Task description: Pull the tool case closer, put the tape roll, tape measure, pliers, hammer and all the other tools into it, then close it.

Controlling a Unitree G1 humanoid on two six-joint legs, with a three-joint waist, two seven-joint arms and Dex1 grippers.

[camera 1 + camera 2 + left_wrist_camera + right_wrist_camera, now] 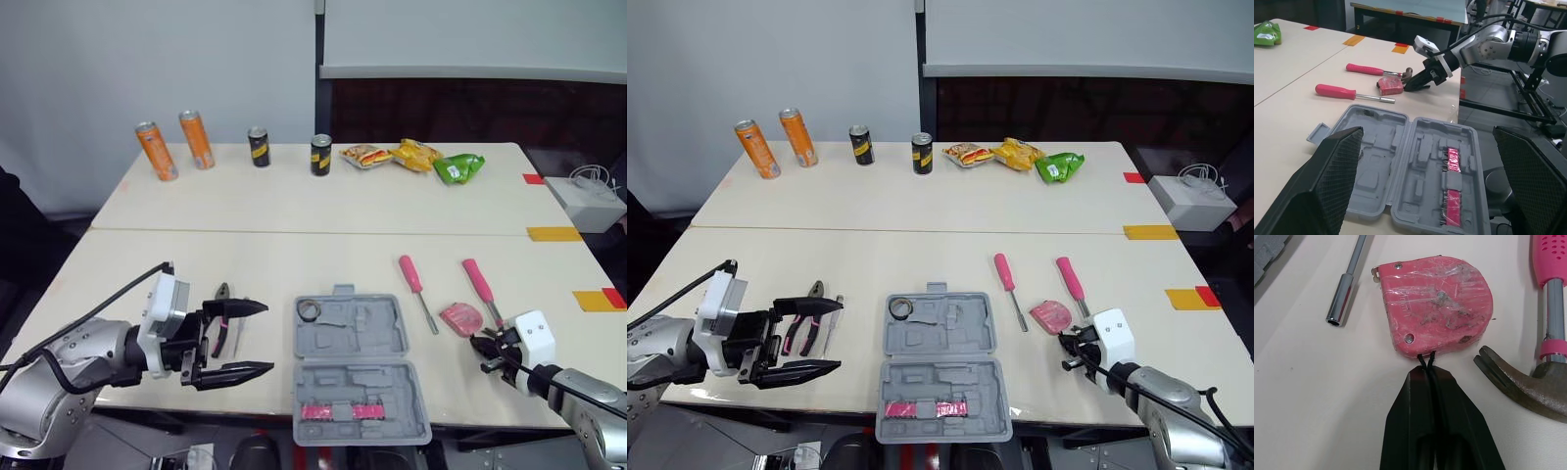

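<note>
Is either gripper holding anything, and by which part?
The right gripper pinches the tape measure by its thin black cord. The left gripper is open and holds nothing.

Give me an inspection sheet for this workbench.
Surface: two beige tables pushed together, orange and red tape marks at the right edge.
Job's things: grey case open, tape roll already inside; pliers, screwdriver, hammer and tape measure lie outside.
Clutter: four cans and three snack bags on the far table.
Grippers: left gripper open beside the pliers; right gripper shut on the tape measure's black strap.
Cables: black cable behind the left gripper.
Surroundings: white box beyond the right edge, white wall behind.
</note>
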